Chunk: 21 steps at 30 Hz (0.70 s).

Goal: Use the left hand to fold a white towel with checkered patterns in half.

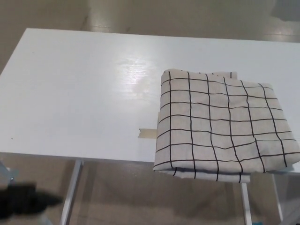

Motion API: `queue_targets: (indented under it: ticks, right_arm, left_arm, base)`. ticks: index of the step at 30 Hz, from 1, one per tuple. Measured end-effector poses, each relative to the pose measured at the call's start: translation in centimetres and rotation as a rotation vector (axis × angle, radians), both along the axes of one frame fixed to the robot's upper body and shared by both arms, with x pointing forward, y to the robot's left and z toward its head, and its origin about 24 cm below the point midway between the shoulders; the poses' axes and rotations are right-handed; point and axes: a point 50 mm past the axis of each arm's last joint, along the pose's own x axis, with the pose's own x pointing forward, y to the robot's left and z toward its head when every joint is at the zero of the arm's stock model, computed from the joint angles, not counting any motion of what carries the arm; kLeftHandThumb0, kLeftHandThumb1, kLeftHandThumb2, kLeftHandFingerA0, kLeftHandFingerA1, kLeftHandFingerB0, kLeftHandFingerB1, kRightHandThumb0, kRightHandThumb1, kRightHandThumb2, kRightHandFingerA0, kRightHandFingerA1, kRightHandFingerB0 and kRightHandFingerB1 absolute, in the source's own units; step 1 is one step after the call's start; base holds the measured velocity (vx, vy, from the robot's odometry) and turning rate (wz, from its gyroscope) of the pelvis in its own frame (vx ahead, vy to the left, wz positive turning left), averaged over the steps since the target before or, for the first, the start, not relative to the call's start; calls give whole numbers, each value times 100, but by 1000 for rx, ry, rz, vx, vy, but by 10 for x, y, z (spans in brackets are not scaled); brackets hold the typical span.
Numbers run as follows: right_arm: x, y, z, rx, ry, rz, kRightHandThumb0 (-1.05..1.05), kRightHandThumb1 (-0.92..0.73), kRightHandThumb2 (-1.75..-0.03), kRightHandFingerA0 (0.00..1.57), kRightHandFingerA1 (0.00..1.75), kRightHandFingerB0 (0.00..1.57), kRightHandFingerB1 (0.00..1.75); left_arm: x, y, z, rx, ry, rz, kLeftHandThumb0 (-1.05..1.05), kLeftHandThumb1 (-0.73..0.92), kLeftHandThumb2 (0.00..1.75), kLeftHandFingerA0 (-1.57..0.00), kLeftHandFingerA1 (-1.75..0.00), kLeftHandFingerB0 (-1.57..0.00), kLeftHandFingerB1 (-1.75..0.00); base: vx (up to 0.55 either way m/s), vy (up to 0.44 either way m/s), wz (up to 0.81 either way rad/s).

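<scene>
Lying folded at the table's [70,93] near right edge, the towel [220,124] — soft white cloth, black grid — overhangs it slightly. We see our left hand [23,200] blurred below; its fingers we cannot tell.

left hand [23,200]: low at bottom-left corner, blurred, fingers unclear | right hand: out of view
</scene>
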Motion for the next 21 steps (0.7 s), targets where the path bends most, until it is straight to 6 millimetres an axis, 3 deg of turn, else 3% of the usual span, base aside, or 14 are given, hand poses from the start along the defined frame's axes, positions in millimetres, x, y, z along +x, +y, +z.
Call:
queue_targets:
  ticks: [4, 5, 6, 11, 12, 13, 14, 16, 17, 18, 19, 21]
  right_arm:
    - [-3, -5, 0, 9, -3, -27, -21, -64, -58, 55, 59, 50, 57]
    - [-6, -7, 0, 14, -1, -43, -22, -64, -58, 55, 59, 51, 57]
    - [-7, -8, 0, 15, 0, -48, -21, -64, -58, 54, 59, 50, 57]
    - [-12, -12, -1, 33, 6, -75, -21, -63, -58, 53, 58, 50, 56]
    - [-12, -12, -2, 37, 8, -76, -21, -63, -58, 53, 58, 49, 56]
    - [-13, -12, -2, 38, 9, -76, -21, -63, -58, 53, 58, 49, 56]
    - [-14, -11, -4, 47, 16, -78, -19, -63, -58, 50, 57, 45, 54]
    - [-15, -10, -6, 54, 23, -81, -19, -63, -58, 50, 57, 45, 54]
    - [-19, -6, -12, 75, 43, -88, -24, -60, -65, 44, 59, 36, 52]
    - [-22, -3, -18, 91, 63, -92, -24, -60, -65, 44, 59, 36, 52]
    - [-25, -1, -22, 103, 78, -94, -18, -44, -90, 39, 64, 25, 57]
    - [-28, 4, -30, 125, 106, -98, -19, -44, -90, 39, 64, 25, 57]
  left_arm:
    - [-21, 15, -24, -80, 153, 31, -55, 40, 54, -47, -40, -47, -35]
    - [-30, 21, -36, -127, 222, 52, -59, 36, 61, -39, -41, -40, -38]
    - [-33, 23, -41, -141, 241, 61, -62, 37, 57, -32, -36, -36, -34]
    - [-50, 35, -77, -249, 347, 172, -56, 44, 54, -27, -33, -31, -31]
    - [-53, 36, -83, -270, 355, 198, -60, 39, 69, -21, -41, -26, -39]
    - [-54, 36, -86, -281, 357, 211, -60, 39, 69, -21, -41, -26, -39]
    - [-57, 35, -96, -315, 363, 251, -54, 45, 54, -24, -36, -28, -30]
    - [-59, 34, -103, -339, 366, 281, -54, 45, 54, -24, -36, -28, -30]
    - [-64, 31, -115, -380, 370, 335, -56, 46, 55, -32, -38, -34, -31]
    - [-66, 28, -123, -405, 372, 372, -56, 46, 55, -32, -38, -34, -31]
    - [-67, 26, -128, -420, 371, 398, -60, 39, 72, -31, -47, -28, -41]
    - [-67, 22, -136, -439, 365, 442, -59, 39, 71, -31, -46, -29, -41]
  base:
    - [0, 0, 0]
    - [0, 0, 0]
    - [0, 0, 0]
    - [0, 0, 0]
    - [0, 0, 0]
    - [0, 0, 0]
    - [0, 0, 0]
    - [0, 0, 0]
    - [0, 0, 0]
    - [0, 0, 0]
    - [0, 0, 0]
    - [0, 0, 0]
